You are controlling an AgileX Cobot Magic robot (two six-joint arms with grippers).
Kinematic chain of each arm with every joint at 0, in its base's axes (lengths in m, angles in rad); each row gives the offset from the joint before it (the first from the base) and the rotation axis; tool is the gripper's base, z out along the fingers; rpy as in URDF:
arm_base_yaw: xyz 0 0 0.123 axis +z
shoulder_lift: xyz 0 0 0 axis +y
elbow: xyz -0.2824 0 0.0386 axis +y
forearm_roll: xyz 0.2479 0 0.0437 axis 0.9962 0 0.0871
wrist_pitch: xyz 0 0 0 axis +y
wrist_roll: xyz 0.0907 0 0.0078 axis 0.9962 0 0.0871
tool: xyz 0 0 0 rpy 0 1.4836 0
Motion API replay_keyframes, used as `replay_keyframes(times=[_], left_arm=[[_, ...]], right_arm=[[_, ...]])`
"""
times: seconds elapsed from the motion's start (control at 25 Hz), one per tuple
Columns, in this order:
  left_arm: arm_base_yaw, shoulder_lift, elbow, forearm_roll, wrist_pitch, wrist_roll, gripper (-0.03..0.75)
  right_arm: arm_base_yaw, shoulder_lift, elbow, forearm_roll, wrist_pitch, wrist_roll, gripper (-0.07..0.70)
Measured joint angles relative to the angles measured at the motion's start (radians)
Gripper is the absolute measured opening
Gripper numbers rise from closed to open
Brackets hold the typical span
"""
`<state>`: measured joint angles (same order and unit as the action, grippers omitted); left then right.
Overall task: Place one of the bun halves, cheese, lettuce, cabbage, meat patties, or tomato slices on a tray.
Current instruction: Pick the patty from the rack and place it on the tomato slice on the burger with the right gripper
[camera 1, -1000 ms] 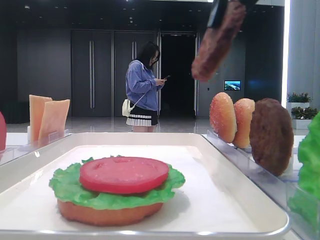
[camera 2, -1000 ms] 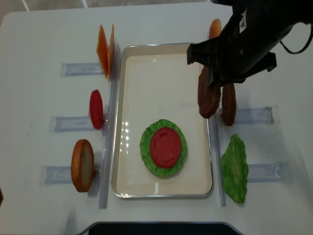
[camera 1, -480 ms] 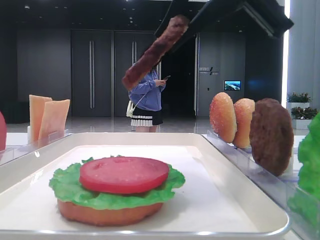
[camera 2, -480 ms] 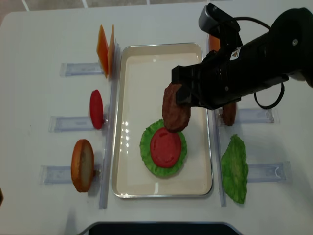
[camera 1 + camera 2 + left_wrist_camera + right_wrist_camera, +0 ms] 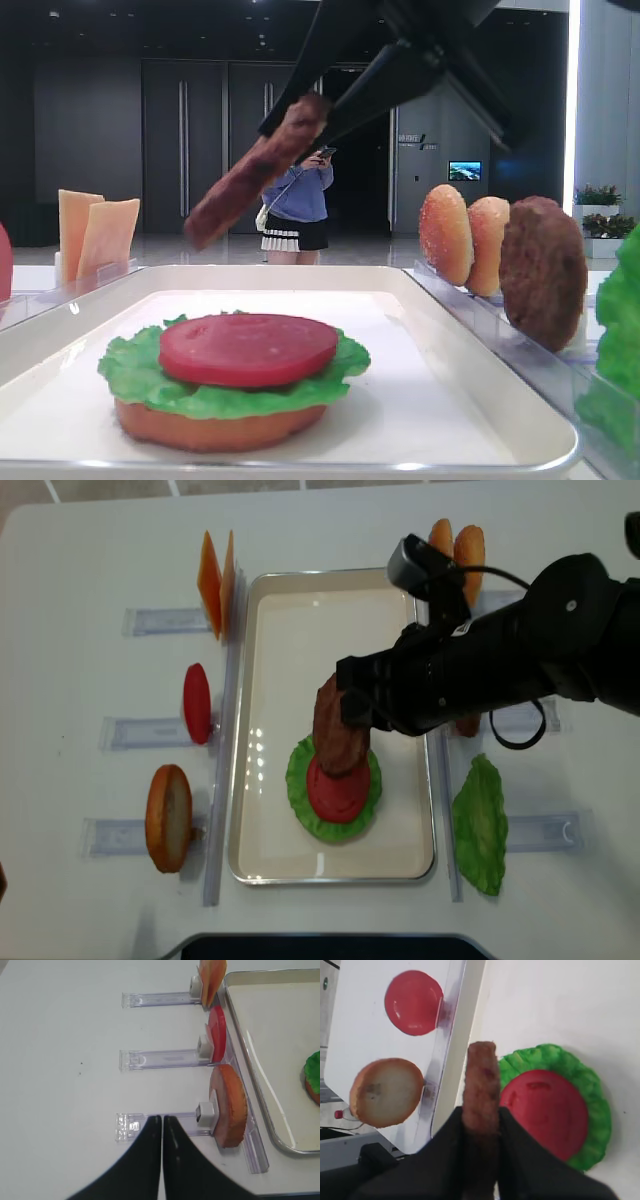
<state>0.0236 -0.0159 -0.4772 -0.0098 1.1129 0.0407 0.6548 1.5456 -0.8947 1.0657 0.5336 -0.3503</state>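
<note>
Right gripper [image 5: 352,702] has swung left and lower, now over the white rectangular tray [image 5: 270,680], pinching a dark brown grainy meat patty [image 5: 338,728] tilted above the red tomato slice [image 5: 338,788] on frilly green lettuce [image 5: 300,805]. Left gripper [image 5: 162,1125] pressed together, empty.

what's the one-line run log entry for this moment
right hand: shut on meat patty | patty: tilted, in the air above tomato slice on tray | left hand: shut, holding nothing

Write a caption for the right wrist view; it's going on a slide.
Right gripper holds a meat patty on edge above the tomato slice and lettuce in the tray.
</note>
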Motion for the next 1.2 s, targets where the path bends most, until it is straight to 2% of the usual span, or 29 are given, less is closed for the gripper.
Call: replay_keyframes(times=[0.2, 0.32, 0.6, 1.2], left_arm=[[0.000, 0.000, 0.000, 0.000, 0.000, 0.000, -0.007], [0.000, 0.000, 0.000, 0.000, 0.000, 0.000, -0.007], [0.000, 0.000, 0.000, 0.000, 0.000, 0.000, -0.007], [0.000, 0.000, 0.000, 0.000, 0.000, -0.001, -0.007]], right_arm=[[0.051, 0.086, 0.000, 0.028, -0.013, -0.028, 0.139], [0.055, 0.116, 0.000, 0.056, -0.035, -0.056, 0.139], [0.055, 0.122, 0.000, 0.158, -0.037, -0.143, 0.139], [0.055, 0.151, 0.000, 0.179, -0.039, -0.159, 0.139]])
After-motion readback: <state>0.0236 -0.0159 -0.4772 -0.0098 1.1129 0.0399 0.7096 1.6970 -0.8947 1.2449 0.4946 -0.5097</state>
